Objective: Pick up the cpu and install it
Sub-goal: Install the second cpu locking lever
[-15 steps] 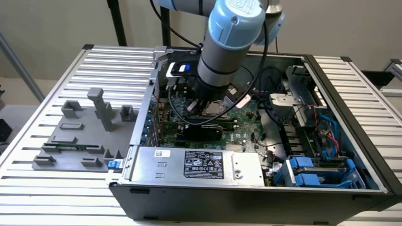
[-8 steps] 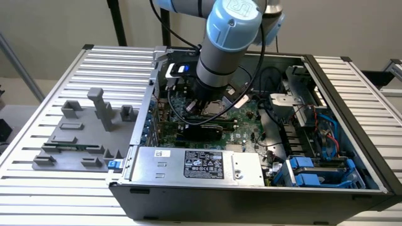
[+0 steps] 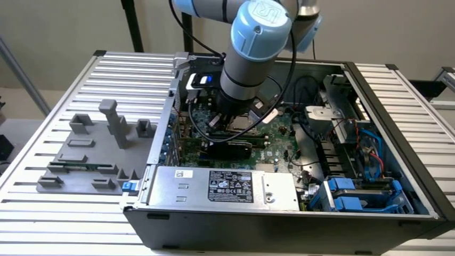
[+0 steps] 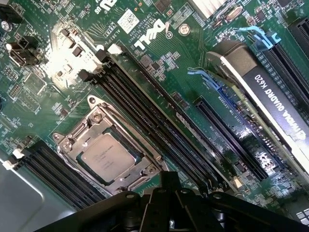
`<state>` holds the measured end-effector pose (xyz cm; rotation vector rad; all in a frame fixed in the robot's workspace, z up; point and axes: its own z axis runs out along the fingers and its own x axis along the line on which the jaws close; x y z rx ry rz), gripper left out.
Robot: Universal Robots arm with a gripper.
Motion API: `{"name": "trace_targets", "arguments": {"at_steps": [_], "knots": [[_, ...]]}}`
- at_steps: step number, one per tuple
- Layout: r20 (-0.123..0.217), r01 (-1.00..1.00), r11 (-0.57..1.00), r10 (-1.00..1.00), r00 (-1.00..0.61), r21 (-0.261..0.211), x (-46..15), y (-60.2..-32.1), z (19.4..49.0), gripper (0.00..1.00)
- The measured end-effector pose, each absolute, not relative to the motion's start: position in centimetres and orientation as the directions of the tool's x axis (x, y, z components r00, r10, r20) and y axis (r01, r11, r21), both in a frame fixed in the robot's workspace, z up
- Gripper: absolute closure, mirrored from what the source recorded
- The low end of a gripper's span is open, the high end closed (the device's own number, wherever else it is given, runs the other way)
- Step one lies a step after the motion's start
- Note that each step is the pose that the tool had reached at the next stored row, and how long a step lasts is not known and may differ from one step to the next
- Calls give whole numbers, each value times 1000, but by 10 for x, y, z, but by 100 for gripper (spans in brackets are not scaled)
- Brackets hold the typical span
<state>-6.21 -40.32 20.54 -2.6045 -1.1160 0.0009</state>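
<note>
One cpu [image 4: 110, 155] sits flat in the socket [image 4: 104, 150] on the motherboard [image 4: 159, 72], at about 10 o'clock from the hand [image 4: 166, 195], which is closed and empty. Looks light, thin, rigid, with a slick metal top and a likely fragile underside; best taken by opposite edges.

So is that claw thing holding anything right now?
Gripper: shut, nothing seen held; the cpu sits in the socket on the motherboard.
</note>
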Motion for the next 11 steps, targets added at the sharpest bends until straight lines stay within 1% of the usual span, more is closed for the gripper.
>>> {"name": "trace_targets", "arguments": {"at_steps": [11], "knots": [[119,707,-650,707,697,-279,-63,-403,199,89]]}}
